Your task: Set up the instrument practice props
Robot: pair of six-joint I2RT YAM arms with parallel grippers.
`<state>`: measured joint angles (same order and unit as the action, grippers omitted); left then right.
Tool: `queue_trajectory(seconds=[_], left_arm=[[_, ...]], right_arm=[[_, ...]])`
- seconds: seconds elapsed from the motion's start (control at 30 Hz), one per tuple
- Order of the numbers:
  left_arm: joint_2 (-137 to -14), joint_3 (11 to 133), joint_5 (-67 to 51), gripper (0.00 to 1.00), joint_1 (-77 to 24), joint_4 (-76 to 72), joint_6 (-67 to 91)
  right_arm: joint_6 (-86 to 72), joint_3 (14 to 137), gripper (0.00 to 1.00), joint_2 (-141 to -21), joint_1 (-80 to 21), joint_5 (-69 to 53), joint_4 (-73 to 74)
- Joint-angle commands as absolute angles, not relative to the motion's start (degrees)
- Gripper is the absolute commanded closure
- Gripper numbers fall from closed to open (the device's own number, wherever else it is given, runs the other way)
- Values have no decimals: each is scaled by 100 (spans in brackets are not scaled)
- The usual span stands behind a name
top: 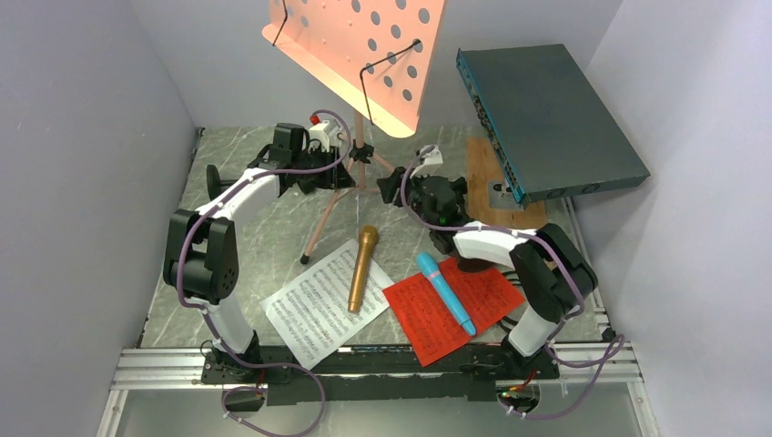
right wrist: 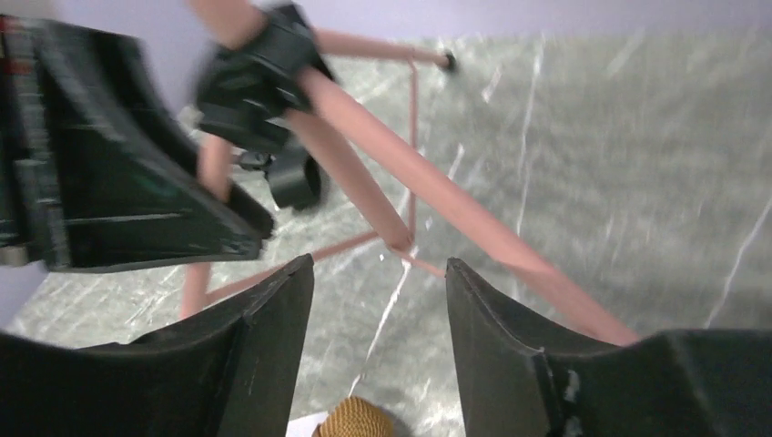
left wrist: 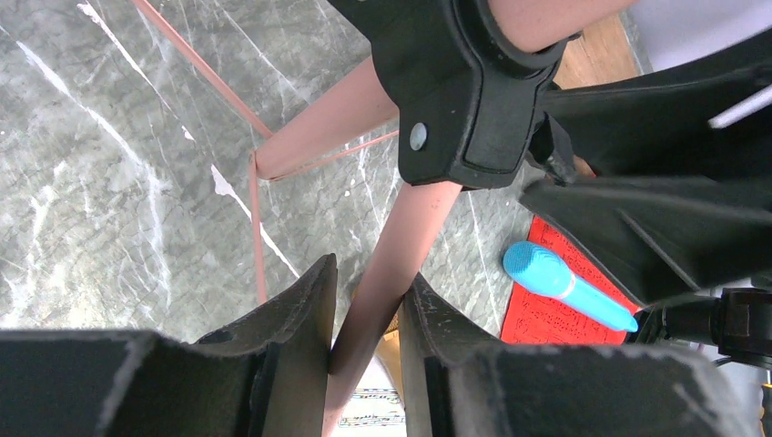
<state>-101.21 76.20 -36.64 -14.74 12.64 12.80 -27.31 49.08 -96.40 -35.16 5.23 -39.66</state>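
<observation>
Marble table [top: 264, 228], music desk [top: 364, 55] cropped above; left tool [left wrist: 371, 273] tight on its leg [left wrist: 401, 228], right tool [right wrist: 378, 266] parted, empty.

box [top: 551, 118]: big flat dark-teal one, back right corner, sitting tilted, row of small ports along its left edge
board [top: 484, 173]: plain wood, lying flat at the back right, partly tucked under the box's near end
bracket [top: 503, 194]: little grey metal bit on the board, right by the box edge
table [top: 273, 218]: grey marble-look top
rail [top: 164, 369]: silver aluminium strip along the near edge
walls [top: 82, 137]: plain pale grey, boxing it all in
</observation>
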Motion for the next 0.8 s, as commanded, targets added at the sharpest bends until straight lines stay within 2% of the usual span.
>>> queue_trajectory(seconds=[0.0,0.13,0.3,0.63,0.77], left_arm=[[-10121,7465,-3460,100,-1358,2151,1448],[-10186,7460,-3378,100,-1362,2214,1409],[-10147,7425,-3558,100,-1362,2089,1523],[-10098,7458,-3597,100,-1362,2164,1454],[-10085,7474,-3636,100,-1362,2165,1473]], right_arm=[[-740,4897,37,-9235,-3684,401,-4912],[-414,5181,29,-9303,-3727,81,-4826],[-202,5446,27,-9414,-3872,177,-4913],[-242,6239,35,-9860,-4084,353,-4699],[-260,6423,40,-10042,-4161,809,-4568]])
